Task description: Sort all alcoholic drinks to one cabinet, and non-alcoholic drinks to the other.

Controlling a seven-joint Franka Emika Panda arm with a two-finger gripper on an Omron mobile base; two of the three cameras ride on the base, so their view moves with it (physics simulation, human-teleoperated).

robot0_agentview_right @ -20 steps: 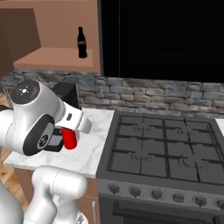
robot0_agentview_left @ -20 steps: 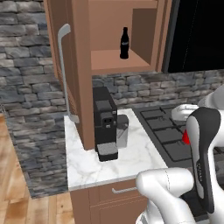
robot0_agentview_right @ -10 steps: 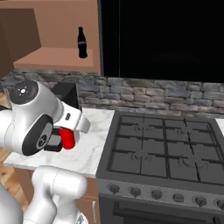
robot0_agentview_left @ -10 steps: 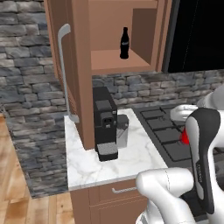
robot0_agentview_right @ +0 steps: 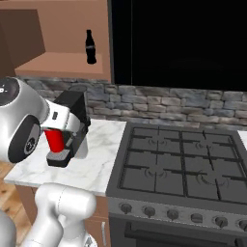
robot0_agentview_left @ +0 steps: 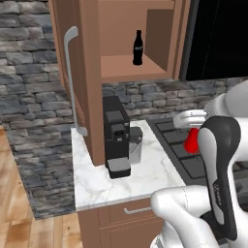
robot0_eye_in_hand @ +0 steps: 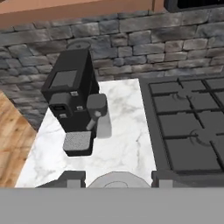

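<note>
The claw (robot0_agentview_right: 57, 141) is closed on the red can (robot0_agentview_right: 54, 140), gripping it upright above the marble table (robot0_agentview_right: 103, 154); from the right base view the can hangs just in front of the black coffee machine (robot0_agentview_right: 72, 126), with the white arm's big round joint to its left. In the left base view the same can (robot0_agentview_left: 192, 140) peeks out red between the arm's pale links, over the near left part of the stove (robot0_agentview_left: 186, 155). In the hand view the can's pale round top (robot0_eye_in_hand: 117, 180) sits between the two dark fingertips (robot0_eye_in_hand: 72, 178) at the bottom edge, so the jaws stand partly closed around it. Beyond them the hand view looks down on the coffee machine (robot0_eye_in_hand: 72, 98), the white table (robot0_eye_in_hand: 127, 144) and the dark stove grates (robot0_eye_in_hand: 188, 127) to the right, with wooden floor (robot0_eye_in_hand: 11, 144) to the left. Up on the wall, the brown cabinet (robot0_agentview_left: 121, 68) stands open, its door (robot0_agentview_left: 68, 72) swung out to the left with the long grey handle (robot0_agentview_left: 71, 77) facing the room. On its single shelf the small black cola bottle (robot0_agentview_left: 138, 48) stands upright, well back and toward the right side; the right base view shows this bottle (robot0_agentview_right: 89, 47) near the shelf's right wall, beside the black panel (robot0_agentview_right: 178, 43) over the stove. A grey stone wall (robot0_agentview_right: 169, 103) runs behind the table.
</note>
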